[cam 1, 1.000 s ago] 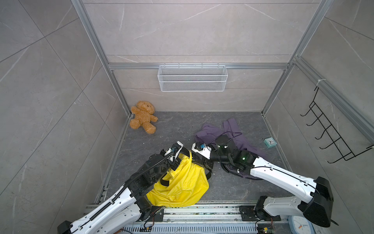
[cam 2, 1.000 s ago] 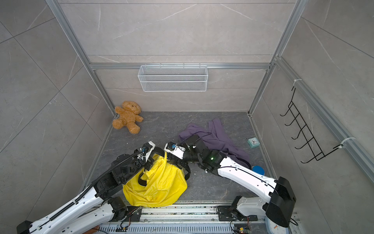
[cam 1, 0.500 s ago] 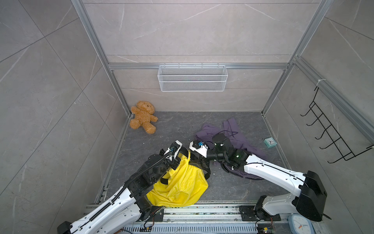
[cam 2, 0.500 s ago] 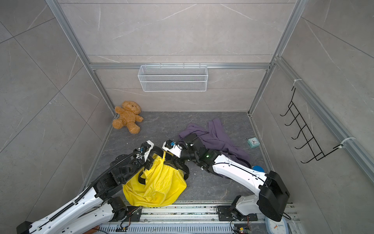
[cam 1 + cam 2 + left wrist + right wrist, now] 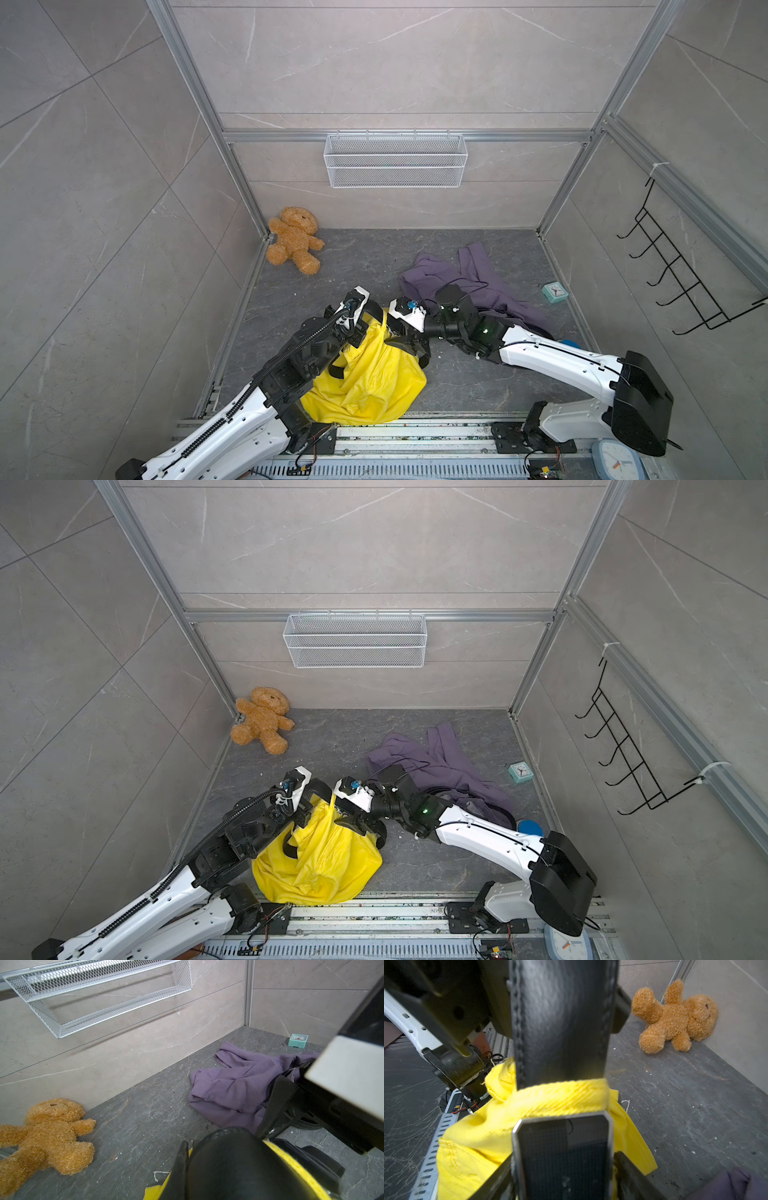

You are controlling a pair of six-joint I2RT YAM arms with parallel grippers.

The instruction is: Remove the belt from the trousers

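Yellow trousers (image 5: 365, 382) lie crumpled at the front of the floor, with a black belt (image 5: 423, 356) threaded through them. My left gripper (image 5: 358, 332) is shut on the belt strap (image 5: 560, 1032) above a yellow belt loop (image 5: 562, 1097). In the left wrist view the belt (image 5: 239, 1163) bulges beside one finger (image 5: 181, 1159). My right gripper (image 5: 398, 336) comes in from the right. It is open, with its fingers either side of the metal-framed buckle (image 5: 562, 1157) just under that loop, and a thin gap shows on one side.
A teddy bear (image 5: 293, 241) lies in the back left corner. A purple garment (image 5: 469, 282) and a teal clock (image 5: 555, 292) are at the right. A wire basket (image 5: 395, 162) hangs on the back wall and a hook rack (image 5: 681, 274) on the right wall.
My right gripper has hardly moved, staying at the trousers' belt, and its jaws have widened slightly. The left gripper has stayed shut on the belt, hardly moving.
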